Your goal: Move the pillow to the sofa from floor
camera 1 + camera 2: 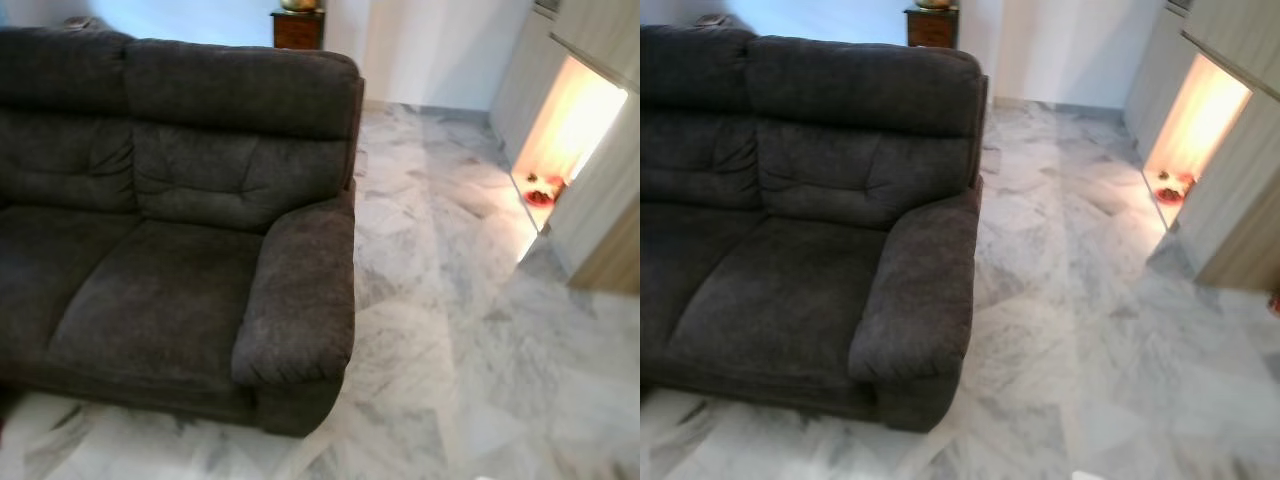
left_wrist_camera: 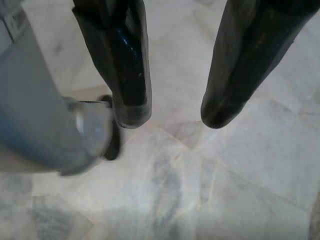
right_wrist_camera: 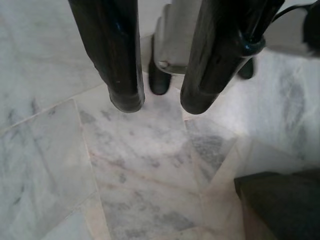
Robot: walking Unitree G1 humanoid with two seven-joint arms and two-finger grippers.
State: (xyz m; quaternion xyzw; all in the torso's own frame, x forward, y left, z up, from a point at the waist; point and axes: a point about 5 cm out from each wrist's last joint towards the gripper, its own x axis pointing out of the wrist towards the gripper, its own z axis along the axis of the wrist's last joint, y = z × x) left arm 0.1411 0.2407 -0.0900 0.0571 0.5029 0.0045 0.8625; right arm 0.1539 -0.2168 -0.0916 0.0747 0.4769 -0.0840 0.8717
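A dark grey fabric sofa (image 1: pixel 180 230) takes up the left half of the head views, its seat cushions bare and its right armrest (image 1: pixel 300 290) nearest me. White marble floor (image 1: pixel 450 330) stretches to its right. My left gripper (image 2: pixel 175 114) hangs open over the marble with nothing between its fingers (image 2: pixel 131 65), beside my own grey leg (image 2: pixel 45 115). My right gripper (image 3: pixel 161 102) also hangs open and empty above the floor, close to my foot (image 3: pixel 172 45). A dark corner (image 3: pixel 282 200) that looks like the sofa's base lies near it.
A small wooden cabinet (image 1: pixel 298 28) stands behind the sofa's back. On the right a brightly lit opening (image 1: pixel 565 130) between pale wall panels (image 1: pixel 610 200) holds small red items (image 1: pixel 542 192) on its floor. Open marble runs from the armrest to that wall.
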